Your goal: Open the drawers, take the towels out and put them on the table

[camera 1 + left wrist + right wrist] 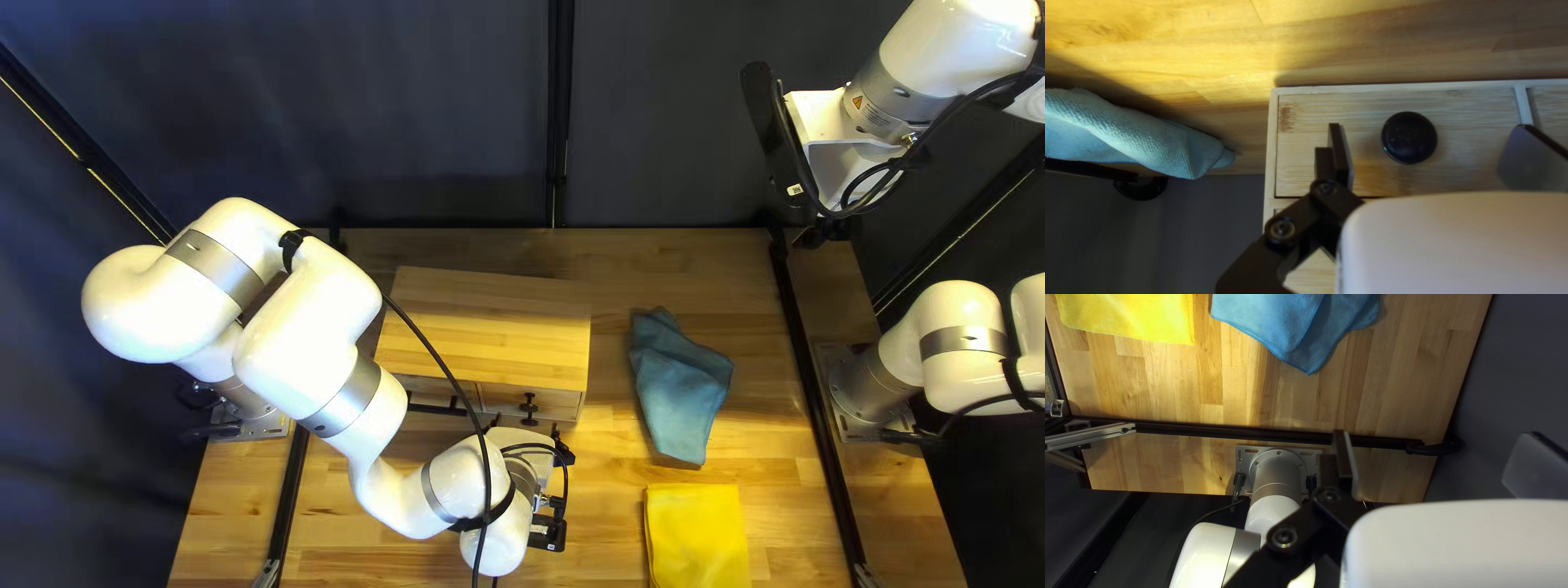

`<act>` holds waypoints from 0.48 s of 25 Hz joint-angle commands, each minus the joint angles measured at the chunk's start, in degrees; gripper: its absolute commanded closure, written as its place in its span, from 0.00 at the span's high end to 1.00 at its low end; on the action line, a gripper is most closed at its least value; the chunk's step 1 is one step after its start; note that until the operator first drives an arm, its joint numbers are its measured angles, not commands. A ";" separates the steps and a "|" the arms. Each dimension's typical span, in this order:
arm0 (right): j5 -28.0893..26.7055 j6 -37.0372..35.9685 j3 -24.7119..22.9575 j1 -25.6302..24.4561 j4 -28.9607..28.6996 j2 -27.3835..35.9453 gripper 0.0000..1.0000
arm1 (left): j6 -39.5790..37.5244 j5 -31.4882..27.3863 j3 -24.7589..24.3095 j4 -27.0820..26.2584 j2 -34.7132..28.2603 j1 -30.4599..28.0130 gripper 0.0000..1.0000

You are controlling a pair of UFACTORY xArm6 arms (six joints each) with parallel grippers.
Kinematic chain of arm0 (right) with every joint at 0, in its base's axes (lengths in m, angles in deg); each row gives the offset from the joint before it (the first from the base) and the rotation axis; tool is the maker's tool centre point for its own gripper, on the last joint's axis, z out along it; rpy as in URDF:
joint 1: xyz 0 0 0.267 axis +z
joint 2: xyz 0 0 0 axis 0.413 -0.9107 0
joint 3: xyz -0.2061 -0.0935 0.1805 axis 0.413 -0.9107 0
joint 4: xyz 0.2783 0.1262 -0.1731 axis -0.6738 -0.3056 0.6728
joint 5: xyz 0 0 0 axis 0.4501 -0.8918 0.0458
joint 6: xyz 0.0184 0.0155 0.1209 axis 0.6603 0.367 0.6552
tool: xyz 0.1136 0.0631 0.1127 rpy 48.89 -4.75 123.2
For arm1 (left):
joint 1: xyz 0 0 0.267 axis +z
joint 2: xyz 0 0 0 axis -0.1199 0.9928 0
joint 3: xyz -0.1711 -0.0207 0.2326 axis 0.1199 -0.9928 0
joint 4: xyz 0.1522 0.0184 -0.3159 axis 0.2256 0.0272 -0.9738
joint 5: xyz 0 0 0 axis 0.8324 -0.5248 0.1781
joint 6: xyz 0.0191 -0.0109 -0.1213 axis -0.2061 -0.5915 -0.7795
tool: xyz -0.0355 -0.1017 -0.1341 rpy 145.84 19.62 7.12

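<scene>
Top left view: wooden table (702, 261) before a dark curtain (367, 106); left pincer (1428, 134) and right pincer (1435, 441) both spread.

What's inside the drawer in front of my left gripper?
Cannot be seen: the drawer is shut. Only its front and black knob show, between the open fingers of the left gripper. A blue towel and a yellow towel lie on the table.
</scene>
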 commanded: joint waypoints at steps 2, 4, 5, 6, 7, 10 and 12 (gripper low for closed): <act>0.00 0.00 0.00 0.00 0.00 0.00 1.00 | -1.04 0.34 -1.12 0.87 -0.45 0.15 1.00; 0.00 0.00 0.00 0.00 0.00 0.00 1.00 | -1.22 0.48 -1.56 1.07 -0.72 0.22 1.00; 0.00 0.00 0.00 0.00 0.00 0.00 1.00 | -1.36 0.58 -2.01 1.20 -1.07 0.25 1.00; 0.00 0.00 0.00 0.00 0.00 0.00 1.00 | -1.46 0.63 -2.31 1.28 -1.30 0.26 1.00; 0.00 0.00 0.00 0.00 0.00 0.00 1.00 | -1.52 0.64 -2.49 1.32 -1.45 0.25 1.00; 0.00 0.00 0.00 0.00 0.00 0.00 1.00 | -1.48 0.60 -2.59 1.35 -1.56 0.22 1.00; 0.00 0.00 0.00 0.00 0.00 0.00 1.00 | -1.38 0.61 -1.94 1.28 -0.97 0.14 1.00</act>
